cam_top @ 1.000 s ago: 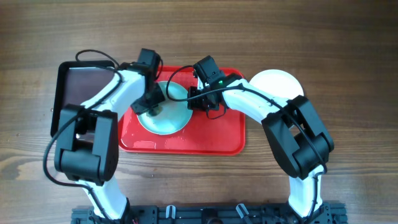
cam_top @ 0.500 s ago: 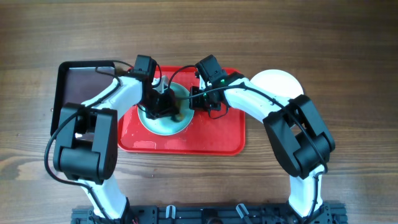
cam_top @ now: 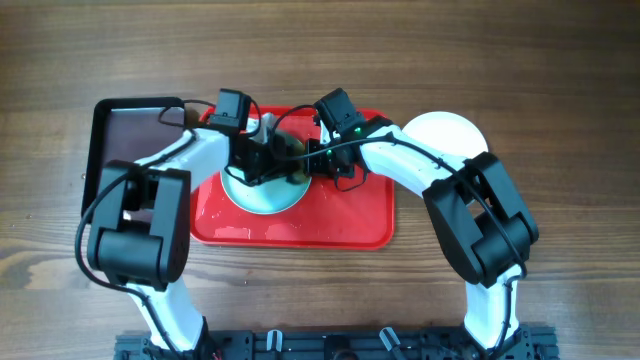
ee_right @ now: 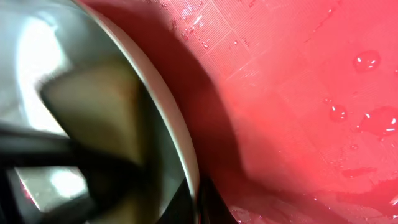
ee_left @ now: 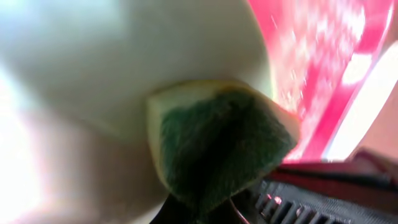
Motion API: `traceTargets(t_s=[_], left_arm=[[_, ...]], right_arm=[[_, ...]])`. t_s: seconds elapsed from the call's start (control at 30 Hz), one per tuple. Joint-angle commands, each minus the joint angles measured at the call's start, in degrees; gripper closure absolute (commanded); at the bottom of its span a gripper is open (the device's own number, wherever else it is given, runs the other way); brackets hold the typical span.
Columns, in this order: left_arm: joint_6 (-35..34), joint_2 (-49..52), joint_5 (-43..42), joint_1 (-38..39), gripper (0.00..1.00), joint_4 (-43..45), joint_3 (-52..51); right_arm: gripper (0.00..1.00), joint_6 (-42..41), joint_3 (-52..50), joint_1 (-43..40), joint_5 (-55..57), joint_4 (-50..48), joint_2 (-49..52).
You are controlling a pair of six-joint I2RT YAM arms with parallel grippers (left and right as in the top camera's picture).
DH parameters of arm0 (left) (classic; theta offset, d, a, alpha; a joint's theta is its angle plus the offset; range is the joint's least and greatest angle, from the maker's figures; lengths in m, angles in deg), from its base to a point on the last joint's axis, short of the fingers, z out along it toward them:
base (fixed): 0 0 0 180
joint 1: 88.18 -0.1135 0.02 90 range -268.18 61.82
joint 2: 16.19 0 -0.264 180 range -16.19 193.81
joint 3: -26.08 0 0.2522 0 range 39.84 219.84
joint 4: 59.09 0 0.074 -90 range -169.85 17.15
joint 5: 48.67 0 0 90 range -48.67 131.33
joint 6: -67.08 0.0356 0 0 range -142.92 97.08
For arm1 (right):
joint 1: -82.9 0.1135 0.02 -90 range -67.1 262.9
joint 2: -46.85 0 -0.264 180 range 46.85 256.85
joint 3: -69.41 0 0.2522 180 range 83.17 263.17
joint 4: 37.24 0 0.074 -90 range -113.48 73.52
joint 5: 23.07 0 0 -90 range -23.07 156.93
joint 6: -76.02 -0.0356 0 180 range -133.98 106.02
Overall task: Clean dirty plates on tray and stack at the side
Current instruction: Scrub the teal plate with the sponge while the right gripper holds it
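Note:
A light turquoise plate [cam_top: 258,196] lies on the left half of the red tray [cam_top: 340,222]. My left gripper [cam_top: 274,160] is shut on a yellow sponge with a green scouring face [ee_left: 217,146] and presses it on the plate's right side [ee_left: 124,62]. My right gripper [cam_top: 316,168] is shut on the plate's right rim [ee_right: 181,140], with one finger above and one below it. In the right wrist view the sponge [ee_right: 93,106] sits just inside that rim. A white plate [cam_top: 446,135] lies on the table right of the tray.
A black tray [cam_top: 128,150] lies on the table left of the red tray. The red tray's floor is wet with droplets [ee_right: 367,62]. The two arms meet closely over the tray's middle.
My left gripper has swept the sponge from the plate's left side to its right side, toward my right gripper. The right gripper has kept its hold on the rim.

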Motion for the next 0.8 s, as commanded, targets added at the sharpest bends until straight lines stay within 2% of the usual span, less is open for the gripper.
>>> traceTargets(t_s=[0.0,0.17,0.27,0.37,0.5,0.6,0.7,0.77], left_arm=[[-6.8,1.3,23.9,-3.6,0.96,-0.4,-0.6],[-8.4,1.3,36.3,-3.0,0.96,-2.3,-0.6],[-9.2,1.3,37.8,-2.4,0.96,-6.2,-0.6],[-7.1,1.3,35.1,-2.1,0.96,-13.1,-0.6],[2.1,1.3,26.4,-2.3,0.96,-21.5,-0.6],[6.4,1.3,24.8,-2.3,0.96,-26.1,-0.6],[9.7,1.3,23.8,-2.3,0.96,-27.6,-0.6],[13.7,1.3,20.3,-2.2,0.96,-27.7,-0.6]], right_arm=[[0.95,-0.2,0.2,0.3,-1.7,0.4,2.5],[0.96,-0.2,0.2,0.3,-1.7,0.3,2.5],[0.96,-0.2,0.2,0.3,-1.7,0.3,2.5],[0.96,-0.2,0.2,0.3,-1.5,0.3,2.5],[0.96,-0.2,0.2,0.3,-1.5,0.2,2.5],[0.96,-0.2,0.2,0.3,-1.5,0.2,2.5],[0.96,-0.2,0.2,0.3,-1.5,0.1,2.5],[0.95,-0.2,0.2,0.3,-1.5,0.1,2.5]])
